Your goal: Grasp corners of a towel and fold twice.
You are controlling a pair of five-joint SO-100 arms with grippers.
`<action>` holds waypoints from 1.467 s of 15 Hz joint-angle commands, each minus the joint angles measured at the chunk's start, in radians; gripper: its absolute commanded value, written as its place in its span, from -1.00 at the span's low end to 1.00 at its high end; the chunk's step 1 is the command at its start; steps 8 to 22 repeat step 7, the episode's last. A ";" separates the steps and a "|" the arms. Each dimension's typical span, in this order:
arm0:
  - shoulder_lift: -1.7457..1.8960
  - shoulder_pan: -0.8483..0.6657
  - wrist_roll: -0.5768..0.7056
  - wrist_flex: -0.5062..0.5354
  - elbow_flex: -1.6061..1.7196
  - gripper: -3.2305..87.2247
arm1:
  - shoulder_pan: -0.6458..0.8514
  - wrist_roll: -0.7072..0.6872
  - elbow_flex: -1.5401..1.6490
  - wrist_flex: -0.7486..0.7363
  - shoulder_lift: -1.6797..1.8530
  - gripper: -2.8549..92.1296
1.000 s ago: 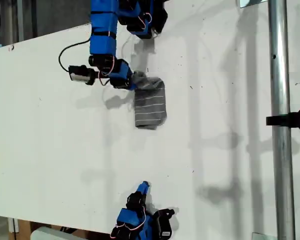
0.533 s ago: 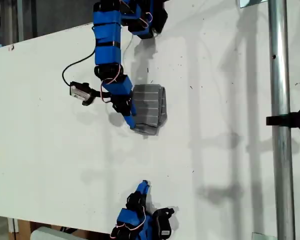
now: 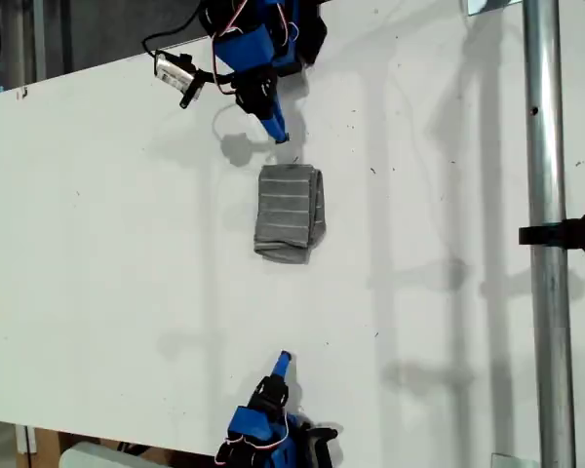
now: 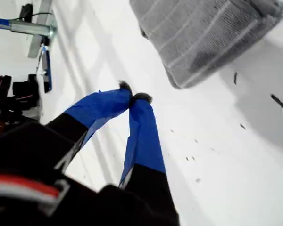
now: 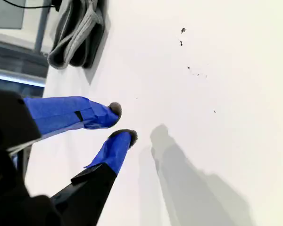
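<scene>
Above the table (image 3: 107,273), my first gripper (image 4: 135,97) hangs with tips pressed together and empty, just clear of the towel (image 3: 289,212); this suggests the folding is done. Folded into a compact layered block, the towel lies mid-table between both arms. My second gripper (image 5: 120,121), tips slightly parted and empty, sits well apart near the exterior view's bottom edge, apparently parked.

table (image 3: 127,244) bare around towel (image 3: 289,212) | pole (image 3: 546,244) at exterior view's right
</scene>
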 commanded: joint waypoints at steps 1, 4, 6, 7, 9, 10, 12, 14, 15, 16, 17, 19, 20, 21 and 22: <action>0.008 0.000 0.005 0.000 0.005 -0.78 | -0.046 0.107 0.178 0.087 0.235 -0.95; 0.008 0.000 0.005 0.000 0.005 -0.78 | -0.072 0.242 0.236 0.155 0.222 -0.88; 0.008 -0.002 0.005 0.000 0.005 -0.78 | 0.011 0.178 0.229 0.167 0.222 -0.88; 0.008 -0.002 0.005 0.000 0.005 -0.78 | 0.072 0.021 0.229 0.201 0.222 -0.88; 0.008 -0.002 0.005 0.000 0.005 -0.78 | 0.072 0.021 0.229 0.201 0.222 -0.88; 0.008 -0.002 0.005 0.000 0.005 -0.78 | 0.072 0.021 0.229 0.201 0.222 -0.88; 0.008 -0.002 0.005 0.000 0.005 -0.78 | 0.072 0.021 0.229 0.201 0.222 -0.88; 0.008 -0.002 0.005 0.000 0.005 -0.78 | 0.072 0.021 0.229 0.201 0.222 -0.88; 0.008 -0.002 0.005 0.000 0.005 -0.78 | 0.072 0.021 0.229 0.201 0.222 -0.88; 0.008 -0.002 0.005 0.000 0.005 -0.78 | 0.072 0.021 0.229 0.201 0.222 -0.88; 0.008 -0.002 0.005 0.000 0.005 -0.78 | 0.072 0.021 0.229 0.201 0.222 -0.88; 0.008 -0.002 0.005 0.000 0.005 -0.78 | 0.072 0.021 0.229 0.201 0.222 -0.88; 0.008 -0.002 0.005 0.000 0.005 -0.78 | 0.072 0.021 0.229 0.201 0.222 -0.88; 0.008 -0.002 0.005 0.000 0.005 -0.78 | 0.072 0.021 0.229 0.201 0.222 -0.88; 0.008 -0.002 0.005 0.000 0.005 -0.78 | 0.072 0.021 0.229 0.201 0.222 -0.88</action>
